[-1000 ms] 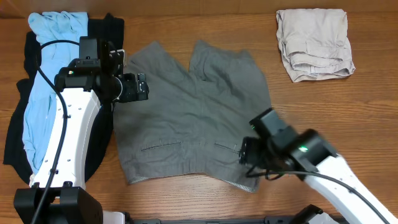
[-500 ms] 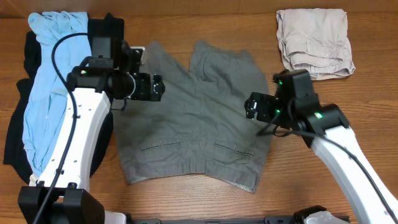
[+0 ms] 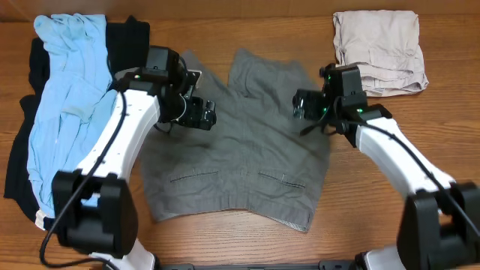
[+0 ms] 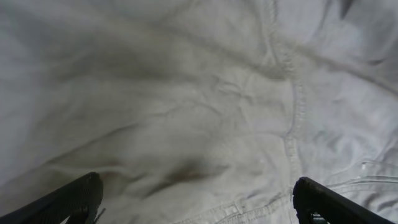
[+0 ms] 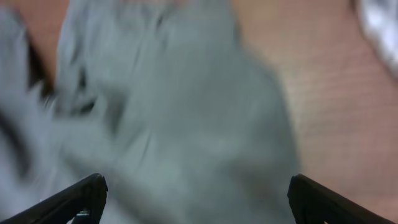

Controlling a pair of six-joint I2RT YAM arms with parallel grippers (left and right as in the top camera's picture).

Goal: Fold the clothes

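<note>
Your L arm (image 3: 112,161) comes up from the near-left base, runs away from you, then bends at the elbow toward centre. The L claw (image 3: 204,116) at its end points inward, to the right. In the L wrist view its fingers (image 4: 68,200) sit at the bottom corners, jaws spread wide. Your R arm (image 3: 397,161) comes from the near-right base & slants up-left. The R claw (image 3: 301,105) faces left, toward the other one. R wrist view is blurred, but both tips show far apart, so that claw is spread wide too.
</note>
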